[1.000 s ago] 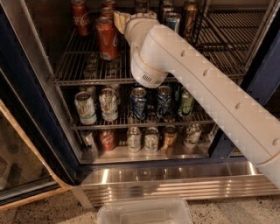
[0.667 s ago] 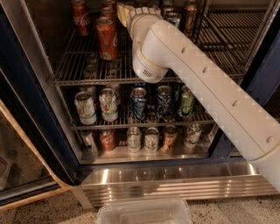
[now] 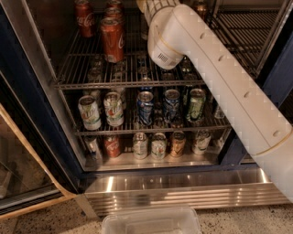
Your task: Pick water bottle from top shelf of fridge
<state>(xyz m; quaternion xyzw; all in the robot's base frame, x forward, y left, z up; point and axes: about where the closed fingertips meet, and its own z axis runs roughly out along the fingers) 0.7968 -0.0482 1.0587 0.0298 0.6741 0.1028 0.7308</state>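
Observation:
The fridge [image 3: 34, 98] stands open, with a dark frame and a ribbed steel base panel [image 3: 183, 189]. My white arm [image 3: 215, 77] reaches from the lower right up into it, over the uppermost wire rack in view [image 3: 82, 71]. The gripper is out of view past the top edge, beyond the wrist [image 3: 153, 5]. That rack holds red cola cans [image 3: 112, 39] at its left. The water bottle is not visible; it is either above the frame or hidden behind the arm.
Two lower racks hold rows of drink cans [image 3: 145, 107] [image 3: 139, 145]. A bare wire rack [image 3: 242, 32] is in the right compartment. The glass door [image 3: 18, 178] hangs open at the left. A clear plastic bin [image 3: 151, 221] sits on the floor in front.
The arm has risen and reached deeper into the fridge. Its wrist end has slid up to the top edge of the view. The cans have not moved.

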